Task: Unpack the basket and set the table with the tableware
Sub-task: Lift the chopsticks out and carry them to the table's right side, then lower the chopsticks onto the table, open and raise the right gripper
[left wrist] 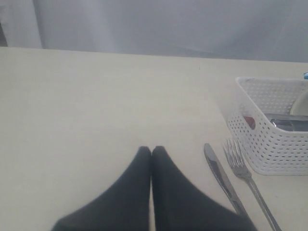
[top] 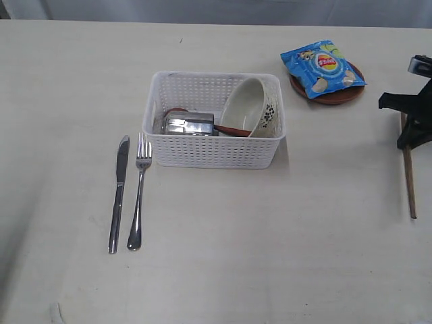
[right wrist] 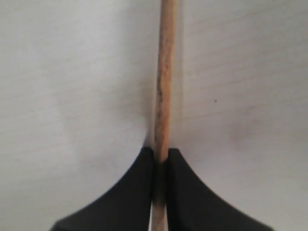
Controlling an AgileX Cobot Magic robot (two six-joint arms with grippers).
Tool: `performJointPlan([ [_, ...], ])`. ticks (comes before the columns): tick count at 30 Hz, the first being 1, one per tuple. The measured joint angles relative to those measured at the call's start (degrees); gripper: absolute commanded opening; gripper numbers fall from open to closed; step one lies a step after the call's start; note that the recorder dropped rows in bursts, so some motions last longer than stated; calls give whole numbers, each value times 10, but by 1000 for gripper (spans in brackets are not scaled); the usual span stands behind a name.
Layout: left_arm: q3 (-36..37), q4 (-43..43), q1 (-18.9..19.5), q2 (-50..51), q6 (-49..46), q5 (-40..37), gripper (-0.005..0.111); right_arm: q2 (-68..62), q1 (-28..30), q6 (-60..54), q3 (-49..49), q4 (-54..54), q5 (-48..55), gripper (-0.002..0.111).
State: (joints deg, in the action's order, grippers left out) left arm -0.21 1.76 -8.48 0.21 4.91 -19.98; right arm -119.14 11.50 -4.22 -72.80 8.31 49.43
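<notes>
While your right gripper [right wrist: 161, 155] pinches the light, slick chopsticks [right wrist: 165, 72] near one end, three o'clock from the basket [top: 202, 152], expect pivoting.

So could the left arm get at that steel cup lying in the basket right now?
Probably yes. The left gripper is shut and empty, and the steel cup lies at the left end of the basket, uncovered from above; the bowl leans at the other end. It would need to open its jaws first.
</notes>
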Motion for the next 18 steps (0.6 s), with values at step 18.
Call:
performJointPlan([
  [18, 0, 0, 0, 0, 0, 0, 0, 38, 0, -17, -95, 19, 111, 43],
])
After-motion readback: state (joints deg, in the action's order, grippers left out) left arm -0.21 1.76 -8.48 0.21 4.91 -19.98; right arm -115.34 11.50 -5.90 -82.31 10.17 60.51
